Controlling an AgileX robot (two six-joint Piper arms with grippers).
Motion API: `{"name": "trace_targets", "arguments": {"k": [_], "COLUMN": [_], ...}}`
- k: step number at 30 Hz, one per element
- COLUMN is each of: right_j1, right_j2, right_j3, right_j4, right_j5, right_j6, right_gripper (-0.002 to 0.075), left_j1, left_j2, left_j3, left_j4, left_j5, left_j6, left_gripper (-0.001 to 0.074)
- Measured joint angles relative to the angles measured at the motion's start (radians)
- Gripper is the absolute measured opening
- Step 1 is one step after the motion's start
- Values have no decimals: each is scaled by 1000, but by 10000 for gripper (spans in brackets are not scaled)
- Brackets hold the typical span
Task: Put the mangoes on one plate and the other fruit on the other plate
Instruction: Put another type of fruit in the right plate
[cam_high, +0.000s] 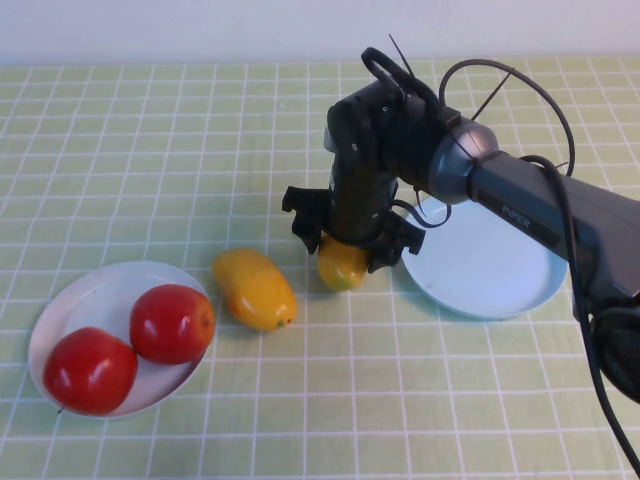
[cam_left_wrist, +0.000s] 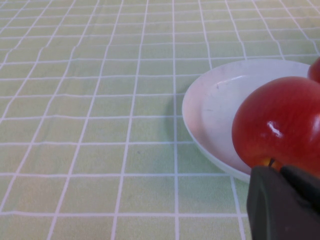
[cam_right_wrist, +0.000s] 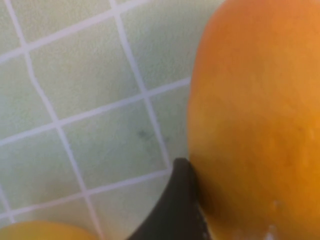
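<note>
Nearest you, two red apples (cam_high: 172, 322) sit on the white plate (cam_high: 75, 300) at near left. Your right tool (cam_high: 345, 250) is open around one mango (cam_high: 341, 264) just left of the blue plate (cam_high: 490, 270); the other mango (cam_high: 255, 289) lies between the plates. Your left tool (cam_left_wrist: 282, 205) hovers beside the apples, shut and empty.
</note>
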Motion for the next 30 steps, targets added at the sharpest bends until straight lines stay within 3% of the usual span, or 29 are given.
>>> {"name": "trace_targets", "arguments": {"k": [22,30], "right_j1": [0,-3], "right_j2": [2,-45], "right_j3": [0,-59], "right_j4": [-22,-31], "right_j5": [1,94], "right_j6": [-34,-329], "right_gripper": [526,525], "left_j1": [0,0], "left_j2": [0,0], "left_j3": [0,0], "left_j4": [0,0], "left_j5": [1,1], "left_j6": [0,0], "left_gripper": [0,0]}}
